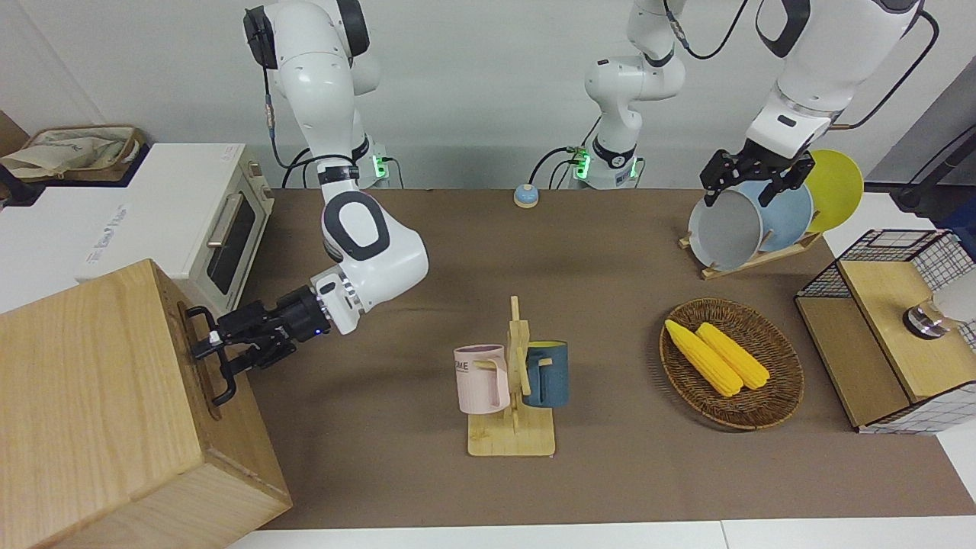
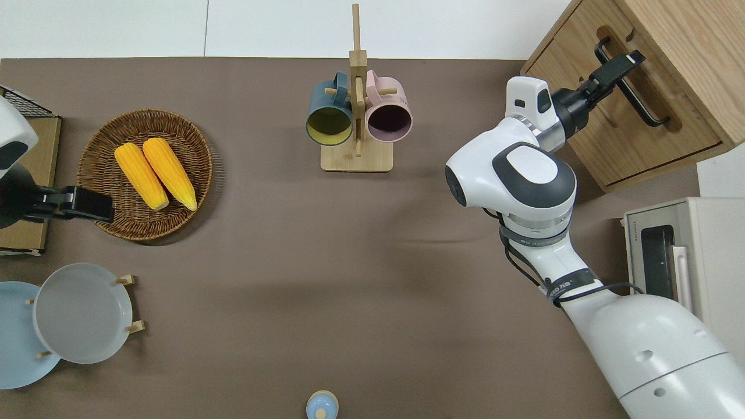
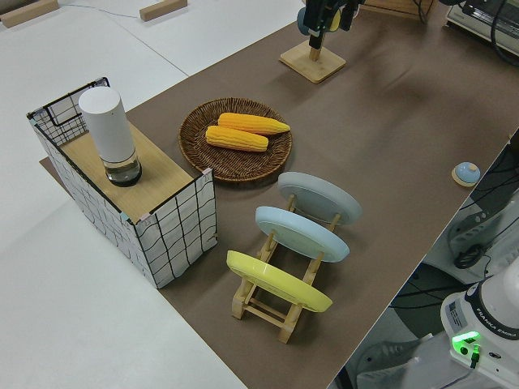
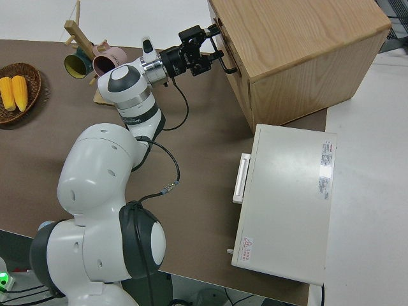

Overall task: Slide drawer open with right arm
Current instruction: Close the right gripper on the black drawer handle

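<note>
The drawer (image 1: 242,427) sits flush in the big pale wooden box (image 1: 84,396) at the right arm's end of the table. Its black bar handle (image 1: 226,390) runs across the drawer front (image 2: 634,139). My right gripper (image 1: 216,352) reaches level up to that handle (image 2: 647,106), with its jaws open, one above the bar and one below it. From overhead the upper finger (image 2: 618,65) crosses the bar. The right side view shows the right gripper (image 4: 213,51) at the handle (image 4: 228,65). My left gripper (image 1: 740,197) is parked and open.
A white toaster oven (image 1: 221,229) stands beside the box, nearer to the robots. Mid-table is a mug rack (image 1: 512,381) with two mugs. Toward the left arm's end are a corn basket (image 1: 732,362), a plate rack (image 1: 762,221) and a wire-grid box (image 1: 884,343).
</note>
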You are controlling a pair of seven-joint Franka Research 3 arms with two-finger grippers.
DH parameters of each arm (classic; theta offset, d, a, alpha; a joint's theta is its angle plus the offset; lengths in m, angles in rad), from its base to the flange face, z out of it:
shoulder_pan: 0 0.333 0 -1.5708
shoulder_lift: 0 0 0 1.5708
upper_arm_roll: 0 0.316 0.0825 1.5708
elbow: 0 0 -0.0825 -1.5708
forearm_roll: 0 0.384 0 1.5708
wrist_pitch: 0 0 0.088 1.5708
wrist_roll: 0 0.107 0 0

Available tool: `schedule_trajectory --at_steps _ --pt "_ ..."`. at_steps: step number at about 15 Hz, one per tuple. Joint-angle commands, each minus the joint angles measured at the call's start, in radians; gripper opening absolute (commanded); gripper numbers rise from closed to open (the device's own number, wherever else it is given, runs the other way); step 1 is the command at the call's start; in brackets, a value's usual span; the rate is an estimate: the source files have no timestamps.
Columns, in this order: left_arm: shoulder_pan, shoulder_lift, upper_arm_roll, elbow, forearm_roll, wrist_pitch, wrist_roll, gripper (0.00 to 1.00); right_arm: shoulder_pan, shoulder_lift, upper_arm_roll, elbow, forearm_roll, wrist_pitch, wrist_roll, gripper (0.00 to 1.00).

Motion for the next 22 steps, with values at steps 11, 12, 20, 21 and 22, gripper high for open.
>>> schedule_trajectory --at_steps 11,12,20,21,22 --pt "0.004 0.011 -0.006 0.026 0.017 -0.02 0.01 0.99 -0.001 0.011 0.008 0.011 -0.024 0.009 0.014 0.0" --pt "0.004 0.011 -0.006 0.026 0.017 -0.02 0.01 0.99 -0.001 0.011 0.008 0.011 -0.024 0.009 0.021 0.0" --pt "0.004 0.011 -0.006 0.024 0.017 -0.02 0.01 0.99 -0.002 0.011 0.008 0.011 -0.022 0.01 0.025 0.538" --pt "0.004 0.011 -0.006 0.024 0.017 -0.02 0.01 0.99 -0.002 0.011 0.008 0.011 -0.022 0.01 0.025 0.633" --pt "0.004 0.011 -0.006 0.026 0.017 -0.02 0.01 0.99 -0.002 0.011 0.008 0.013 -0.022 0.01 0.025 0.791"
